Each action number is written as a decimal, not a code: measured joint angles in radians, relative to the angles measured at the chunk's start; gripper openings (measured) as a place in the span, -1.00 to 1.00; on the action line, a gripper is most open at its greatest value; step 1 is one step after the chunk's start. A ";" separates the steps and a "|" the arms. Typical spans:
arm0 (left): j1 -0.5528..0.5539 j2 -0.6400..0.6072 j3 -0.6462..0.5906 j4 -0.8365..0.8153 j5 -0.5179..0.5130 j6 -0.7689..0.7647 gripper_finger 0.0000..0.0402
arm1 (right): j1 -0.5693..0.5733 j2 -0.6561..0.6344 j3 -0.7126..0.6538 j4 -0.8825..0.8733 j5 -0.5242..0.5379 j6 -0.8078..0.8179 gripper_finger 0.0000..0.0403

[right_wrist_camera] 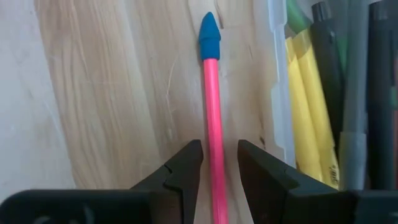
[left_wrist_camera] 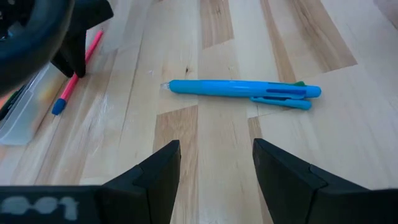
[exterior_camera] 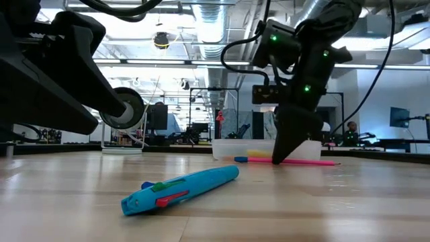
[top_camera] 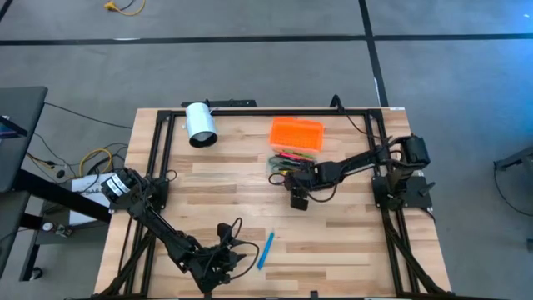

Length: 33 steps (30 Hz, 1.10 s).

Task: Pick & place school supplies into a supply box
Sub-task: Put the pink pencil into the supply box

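The supply box's clear body (top_camera: 293,157) lies open beside its orange lid (top_camera: 296,133), with yellow and dark pens inside (right_wrist_camera: 311,99). A pink pen with a blue cap (right_wrist_camera: 213,112) lies flat on the table along the box's wall. My right gripper (right_wrist_camera: 219,152) points down over it, open, one finger on each side of the shaft and close to it; I see no touch. A light blue pen (left_wrist_camera: 242,92) lies on the table near the near edge. My left gripper (left_wrist_camera: 216,152) is open, low and just short of it.
A white cylinder (top_camera: 200,123) lies on its side near the table's far left corner. A black frame (top_camera: 158,142) runs along the table's edges. Bare wood lies between the blue pen and the box.
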 joint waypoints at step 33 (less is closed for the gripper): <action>0.000 0.000 0.000 0.000 0.003 -0.009 -0.04 | 0.139 -0.001 0.002 -0.015 -0.125 0.092 -0.89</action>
